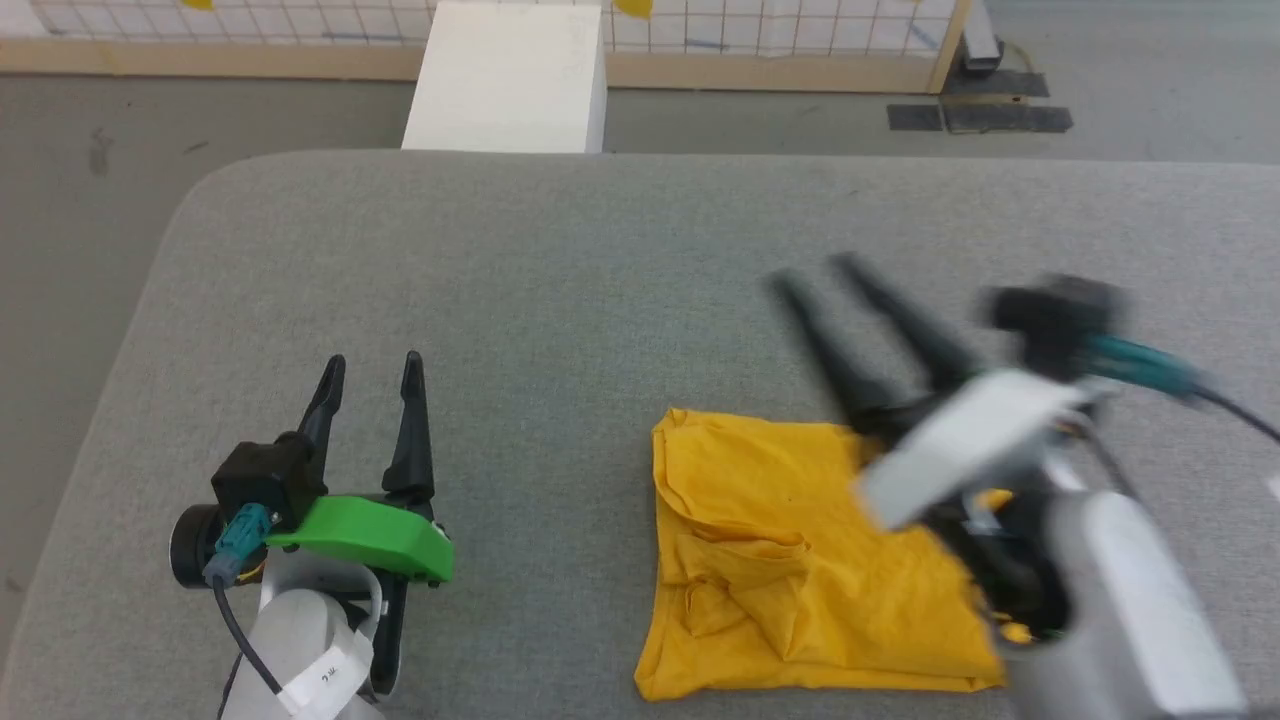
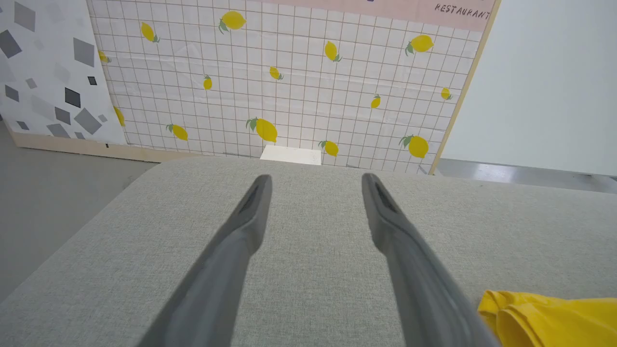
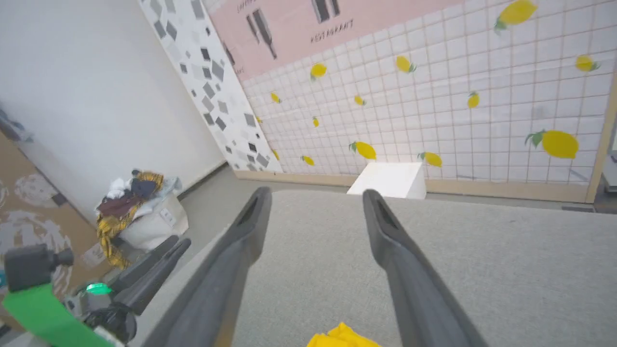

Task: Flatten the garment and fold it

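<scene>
Head view: the garment [image 1: 800,560] lies on the grey padded table [image 1: 600,250], near its front edge and right of centre. It makes a rough rectangle, plain yellow side up, with a puckered flap bunched toward its left edge. The garment is still bunched and has yet to be flattened and folded, so the step in hand is probably to grasp it with the right gripper and spread it. To do it well, bring the open fingers down to grip the cloth, then smooth the puckered flap flat without dragging the layers underneath.

The right gripper [image 1: 812,272] is motion-blurred. Its forearm crosses the garment's right side, and its fingers are spread, holding nothing, pointing away and leftward past the far edge. The left gripper [image 1: 374,362] rests well apart to the left, fingers parted and pointing away.

Left wrist view: the fingers are wide apart, well above bare grey cloth. A yellow corner of the garment [image 2: 544,320] shows at lower right, beside the right-hand finger. They do not touch.

Right wrist view: the fingers are spread with nothing between them, angled over the table. A bit of the garment [image 3: 344,337] shows at the bottom edge, below the gap.
</scene>
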Available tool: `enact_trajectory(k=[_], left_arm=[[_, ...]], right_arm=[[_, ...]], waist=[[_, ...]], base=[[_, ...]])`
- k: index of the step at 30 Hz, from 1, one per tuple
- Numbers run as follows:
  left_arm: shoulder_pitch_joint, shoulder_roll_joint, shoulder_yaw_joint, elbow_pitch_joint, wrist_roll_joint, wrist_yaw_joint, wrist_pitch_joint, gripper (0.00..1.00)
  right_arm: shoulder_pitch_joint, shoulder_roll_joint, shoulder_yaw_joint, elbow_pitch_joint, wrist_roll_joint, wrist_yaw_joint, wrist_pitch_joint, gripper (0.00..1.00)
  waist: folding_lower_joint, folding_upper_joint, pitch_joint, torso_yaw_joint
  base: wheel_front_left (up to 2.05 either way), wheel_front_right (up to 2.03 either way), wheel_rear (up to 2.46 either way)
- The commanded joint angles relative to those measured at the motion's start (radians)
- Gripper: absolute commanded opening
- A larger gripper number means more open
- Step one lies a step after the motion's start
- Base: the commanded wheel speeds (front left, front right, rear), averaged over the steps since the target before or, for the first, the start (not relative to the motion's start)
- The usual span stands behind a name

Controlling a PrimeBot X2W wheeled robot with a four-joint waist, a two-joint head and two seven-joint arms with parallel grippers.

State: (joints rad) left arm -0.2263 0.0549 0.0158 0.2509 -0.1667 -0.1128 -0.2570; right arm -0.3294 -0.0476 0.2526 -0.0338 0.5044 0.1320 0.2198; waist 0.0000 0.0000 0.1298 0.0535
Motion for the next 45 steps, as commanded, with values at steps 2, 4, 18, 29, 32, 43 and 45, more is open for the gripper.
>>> enact_trajectory(k=[2,4,18,29,32,43,45], left_arm=[[0.012,-0.004,0.003,-0.005,0.004,0.000,-0.005,1.00],[0.018,-0.005,0.005,-0.008,0.004,0.001,-0.005,1.00],[0.021,-0.005,0.000,-0.005,0.006,-0.002,-0.005,1.00],[0.018,-0.005,-0.005,0.001,0.005,-0.001,-0.005,1.00],[0.021,-0.005,-0.006,-0.001,0.004,0.001,-0.005,1.00],[0.014,0.011,0.028,-0.038,0.017,0.009,-0.005,1.00],[0.005,0.019,0.037,-0.047,0.021,0.009,-0.005,1.00]], right_arm=[[0.076,-0.003,-0.115,-0.028,0.012,-0.001,-0.073,1.00],[0.125,-0.003,-0.201,-0.032,0.053,-0.001,-0.113,1.00],[0.249,-0.003,-0.361,0.316,0.282,-0.001,0.033,1.00],[0.180,-0.003,-0.301,0.493,0.298,-0.001,0.174,0.50],[0.169,-0.003,-0.291,0.498,0.267,-0.001,0.212,0.00],[0.045,-0.060,-0.151,0.246,-0.197,-0.001,0.403,0.00],[-0.002,-0.111,-0.085,0.218,-0.259,-0.001,0.409,0.00]], waist=[[0.0000,0.0000,-0.019,-0.019],[0.0000,0.0000,-0.025,-0.027],[0.0000,0.0000,-0.022,-0.054],[0.0000,0.0000,-0.016,-0.051],[0.0000,0.0000,-0.016,-0.054],[0.0000,0.0000,0.044,-0.176],[0.0000,0.0000,0.062,-0.218]], base=[[0.00,0.00,0.00],[0.00,0.00,0.00],[0.00,0.00,0.00],[0.00,0.00,0.00],[0.00,0.00,0.00],[0.00,0.00,0.00],[0.00,0.00,0.00]])
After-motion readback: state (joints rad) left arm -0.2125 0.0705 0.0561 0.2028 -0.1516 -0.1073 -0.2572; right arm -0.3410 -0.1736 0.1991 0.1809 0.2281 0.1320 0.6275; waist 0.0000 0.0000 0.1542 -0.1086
